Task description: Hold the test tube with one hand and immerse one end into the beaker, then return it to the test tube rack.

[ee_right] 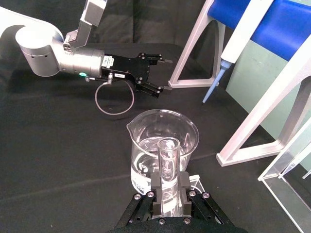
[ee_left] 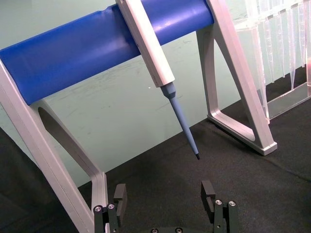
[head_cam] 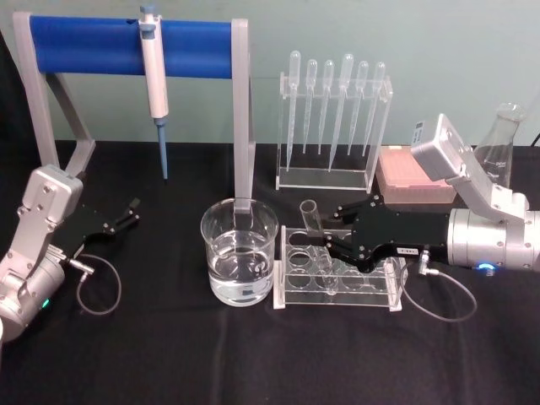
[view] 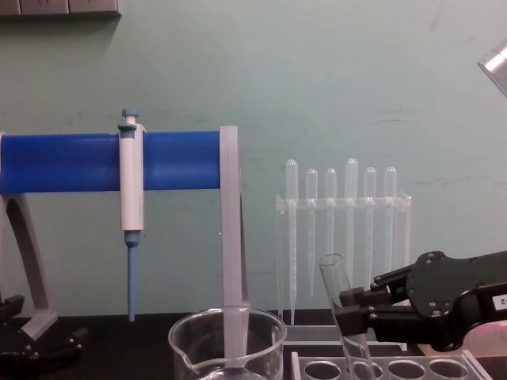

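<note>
Right gripper (head_cam: 314, 245) fingers pinch tube (head_cam: 308, 215), which is tilted, lower end in rack (head_cam: 371, 299) hole just right of beaker (head_cam: 221, 270). Best to straighten it and move vertically so the glass won't bind. Left gripper (head_cam: 131, 213) parked well left of beaker, fingers spread.

We see even, fairly bright indoor light. The pale green wall (view: 356, 95) is evenly lit, the black tablecloth (head_cam: 169, 354) reads dark, and small glints sit on the beaker (head_cam: 240, 278) rim and water.

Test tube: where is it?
In the head view, the right gripper holds the test tube tilted at the left end of the rack, just right of the beaker.
</note>
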Robot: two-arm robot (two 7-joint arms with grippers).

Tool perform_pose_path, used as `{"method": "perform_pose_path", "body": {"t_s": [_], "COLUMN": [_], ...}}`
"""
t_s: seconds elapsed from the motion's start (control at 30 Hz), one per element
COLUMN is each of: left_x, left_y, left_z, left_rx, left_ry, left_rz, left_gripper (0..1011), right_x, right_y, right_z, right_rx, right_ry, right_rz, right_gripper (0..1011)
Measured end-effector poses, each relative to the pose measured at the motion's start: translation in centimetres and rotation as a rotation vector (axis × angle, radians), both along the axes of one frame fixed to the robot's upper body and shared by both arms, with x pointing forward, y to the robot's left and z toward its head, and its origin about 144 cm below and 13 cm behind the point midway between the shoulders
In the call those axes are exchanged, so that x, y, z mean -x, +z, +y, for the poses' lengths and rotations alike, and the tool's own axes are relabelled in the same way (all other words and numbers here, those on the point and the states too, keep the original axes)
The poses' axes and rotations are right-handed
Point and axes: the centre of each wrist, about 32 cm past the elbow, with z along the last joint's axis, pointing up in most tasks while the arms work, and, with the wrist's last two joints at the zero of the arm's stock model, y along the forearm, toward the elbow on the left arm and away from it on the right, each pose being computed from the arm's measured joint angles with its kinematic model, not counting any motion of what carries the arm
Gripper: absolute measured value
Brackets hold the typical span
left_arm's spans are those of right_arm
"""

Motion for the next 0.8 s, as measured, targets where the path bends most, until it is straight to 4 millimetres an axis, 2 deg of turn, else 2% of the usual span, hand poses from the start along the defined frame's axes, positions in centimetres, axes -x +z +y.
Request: {"method": "perform_pose_path", "body": {"t_s": [0.23, 0.5, 0.8], "left_x": [0.0, 0.0, 0.0], "left_y": [0.0, 0.0, 0.0], "left_z": [0.0, 0.0, 0.0], "left_rx": [0.0, 0.0, 0.0], "left_ry": [0.0, 0.0, 0.0], "left_rz": [0.0, 0.0, 0.0], "left_gripper": [1000, 1000, 1000], "right_x": [0.0, 1.0, 1.7], "right_y": [0.0, 0.0, 1.0], "right_z": [0.0, -1.4, -2.2], "right_rx": [-0.001, -0.076, -0.179], "right_ry": [-0.002, -0.07, -0.099], "right_rz": [0.0, -0.008, 0.017], "right_gripper": [218, 218, 218]}}
